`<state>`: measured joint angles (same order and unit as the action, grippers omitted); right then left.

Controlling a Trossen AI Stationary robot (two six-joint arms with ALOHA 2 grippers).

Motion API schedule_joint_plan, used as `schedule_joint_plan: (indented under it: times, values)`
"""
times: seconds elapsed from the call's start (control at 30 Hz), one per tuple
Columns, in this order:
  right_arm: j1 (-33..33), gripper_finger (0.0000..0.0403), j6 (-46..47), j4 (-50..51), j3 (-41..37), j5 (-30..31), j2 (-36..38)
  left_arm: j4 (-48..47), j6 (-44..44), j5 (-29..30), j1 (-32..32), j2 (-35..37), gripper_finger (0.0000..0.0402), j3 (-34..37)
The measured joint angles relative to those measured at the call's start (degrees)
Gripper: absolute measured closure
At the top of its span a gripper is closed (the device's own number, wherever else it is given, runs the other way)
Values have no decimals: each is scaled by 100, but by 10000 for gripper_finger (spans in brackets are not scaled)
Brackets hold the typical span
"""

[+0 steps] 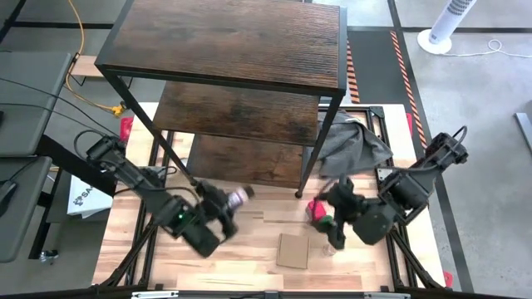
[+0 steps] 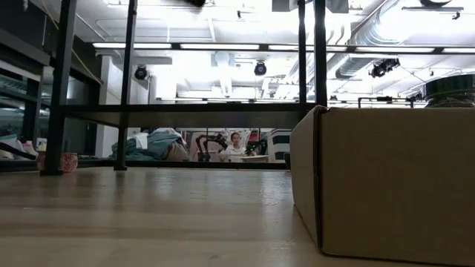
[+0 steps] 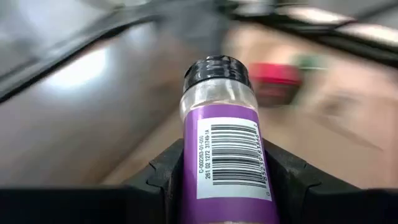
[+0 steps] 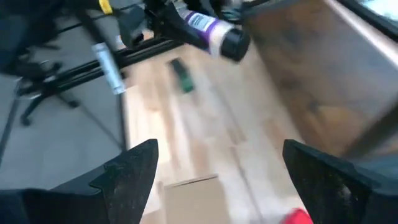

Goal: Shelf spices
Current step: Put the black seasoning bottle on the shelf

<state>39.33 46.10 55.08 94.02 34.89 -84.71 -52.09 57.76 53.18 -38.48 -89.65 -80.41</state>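
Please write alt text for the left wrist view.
The left claw is shut on a purple-labelled spice jar with a black cap, barcode facing the camera. Behind it, blurred, are the dark shelf board and a red spice container.

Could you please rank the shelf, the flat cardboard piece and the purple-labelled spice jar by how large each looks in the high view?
1. The shelf, by far the largest.
2. The flat cardboard piece.
3. The purple-labelled spice jar, partly hidden in the left gripper, so its rank below the cardboard is less certain.
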Motion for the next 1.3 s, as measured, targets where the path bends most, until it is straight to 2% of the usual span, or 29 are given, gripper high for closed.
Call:
schedule_joint_plan:
  times: [0.13, 0.27, 0.43, 0.5, 0.7, 0.8, 0.93, 1.1, 1.2, 1.3]
  values:
    - [24, 62, -435, -381, 0, -42, -268, 1935, -1874, -537, -25, -7, 248, -158]
    - [-35, 62, -956, -936, 0, -39, -543, 2800, -2779, -410, 116, -7, 248, -345]
    - [-31, 62, -1166, -1056, 0, 672, -619, 2744, -2939, -653, 255, -9, 248, -478]
    - [-60, 62, -1328, -1236, 0, 743, -612, 2841, -2936, -803, 254, -9, 248, -480]
    - [-233, 62, -1879, -1948, 0, 412, -645, 3678, -3140, -1459, 286, -305, 248, -486]
    - [-309, 62, -1997, -2136, 0, 277, -644, 3992, -3237, -1453, 317, -430, 248, -486]
    - [-341, 62, -2018, -2272, 0, -303, -645, 4007, -3268, -1252, 341, -427, 248, -486]
    - [-338, 62, -1915, -2283, 0, -140, -645, 4007, -3442, -1301, 365, -419, 248, -536]
    - [-383, 81, -1914, -2327, 6, -92, -682, 4032, -3448, -1220, 390, -413, 248, -545]
    - [-401, 131, -1949, -2318, 5, -18, -764, 4133, -3564, -1231, 411, -413, 248, -545]
